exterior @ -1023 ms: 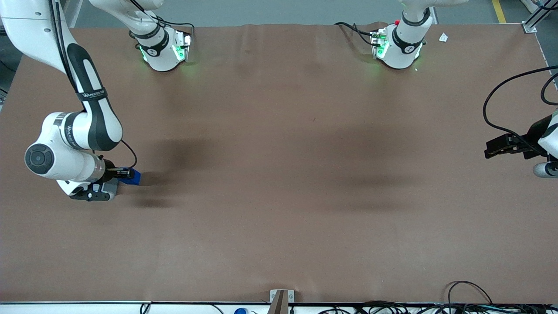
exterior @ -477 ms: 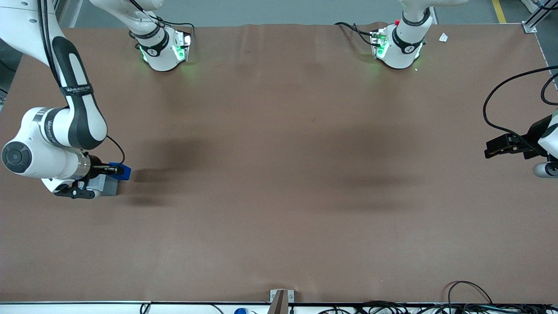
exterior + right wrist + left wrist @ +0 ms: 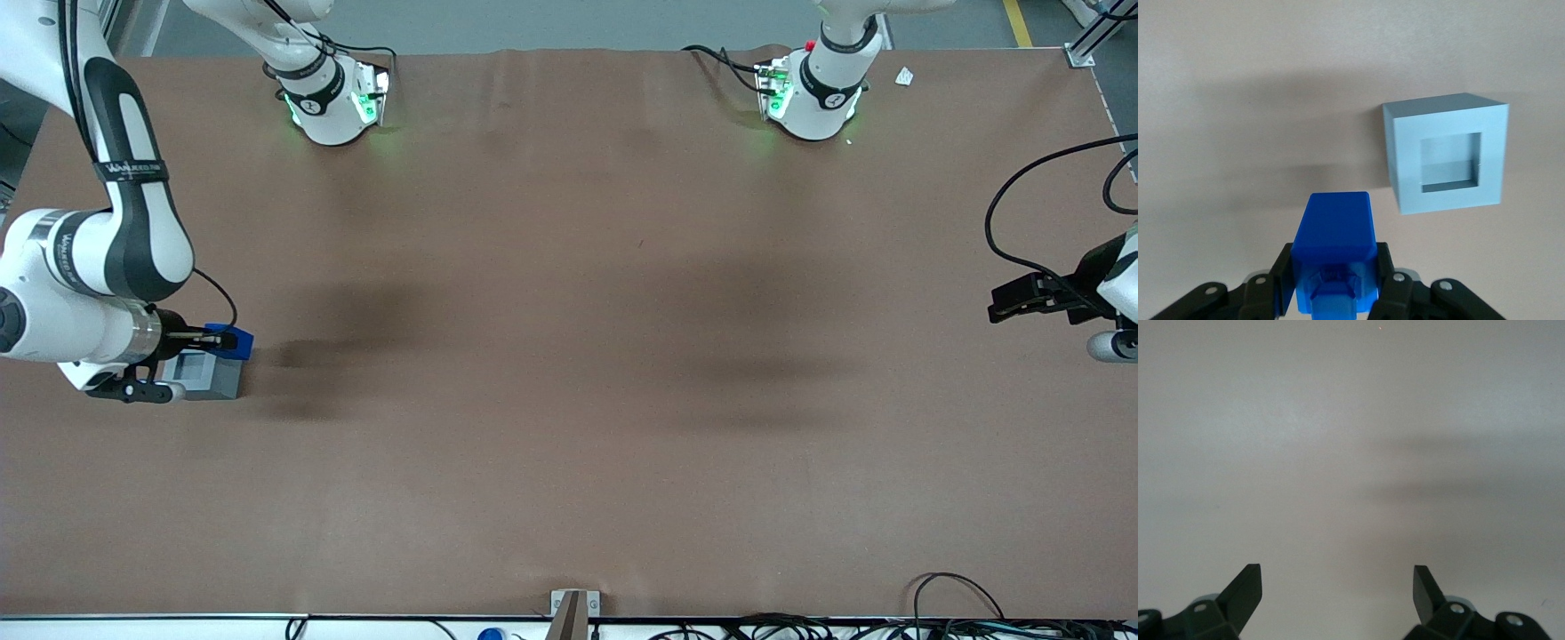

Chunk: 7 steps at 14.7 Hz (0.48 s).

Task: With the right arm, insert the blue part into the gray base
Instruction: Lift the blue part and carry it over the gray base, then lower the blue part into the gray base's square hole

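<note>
arm: the right arm point(image 3: 133, 222) reaches down at the working arm's end of the table point(image 3: 569, 356), its wrist over the brown surface.
gripper: the gripper point(image 3: 213, 339) point(image 3: 1333, 280) sits well above the table, next to the gray base and a little farther from the front camera than it.
jaws: closed onto the blue part, one finger point(image 3: 1281, 273) pressed on each side of it; they hold nothing else.
blue part: the blue part point(image 3: 233, 340) point(image 3: 1333, 247) is clamped between the jaws and sticks out past the fingertips, lifted off the table; a round stud shows on the face nearest the wrist camera.
gray base: the gray base point(image 3: 209, 375) point(image 3: 1445, 152) stands on the table with its square recess open and facing up; nothing is in it.
part to base: in the wrist view the base lies off to one side of the jaws and ahead of the fingertips, apart from the blue part, so the part is not lined up over the recess; in the front view the blue part overlaps the base's top corner, and contact cannot be told there.
shadow: the table carries a soft dark shadow point(image 3: 311, 356) just beside the gripper.
</note>
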Motion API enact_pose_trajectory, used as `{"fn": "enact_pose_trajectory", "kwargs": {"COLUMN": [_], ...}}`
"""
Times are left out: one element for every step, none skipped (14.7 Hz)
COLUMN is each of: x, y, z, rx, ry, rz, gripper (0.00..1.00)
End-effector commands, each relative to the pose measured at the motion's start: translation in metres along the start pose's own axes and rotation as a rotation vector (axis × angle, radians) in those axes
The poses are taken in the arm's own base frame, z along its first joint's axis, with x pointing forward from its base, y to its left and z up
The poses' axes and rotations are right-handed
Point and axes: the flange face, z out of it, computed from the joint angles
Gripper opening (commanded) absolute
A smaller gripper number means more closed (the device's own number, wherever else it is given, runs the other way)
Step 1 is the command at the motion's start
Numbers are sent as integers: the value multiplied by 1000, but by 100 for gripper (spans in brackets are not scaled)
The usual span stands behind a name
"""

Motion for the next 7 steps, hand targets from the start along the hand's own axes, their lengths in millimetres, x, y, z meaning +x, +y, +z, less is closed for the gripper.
{"fn": "enact_pose_trajectory", "kwargs": {"x": [-1, -1, -1, 1, 3, 6, 8], "y": [32, 40, 46, 53, 59, 63, 65], "z": [-11, -12, -12, -15, -19, -19, -19], "rx": [28, 30, 32, 33, 32, 30, 30], "ry": [14, 18, 20, 30, 41, 44, 49], "rz": [-30, -41, -55, -67, -78, -93, -94], "gripper": [17, 16, 16, 16, 16, 16, 16]}}
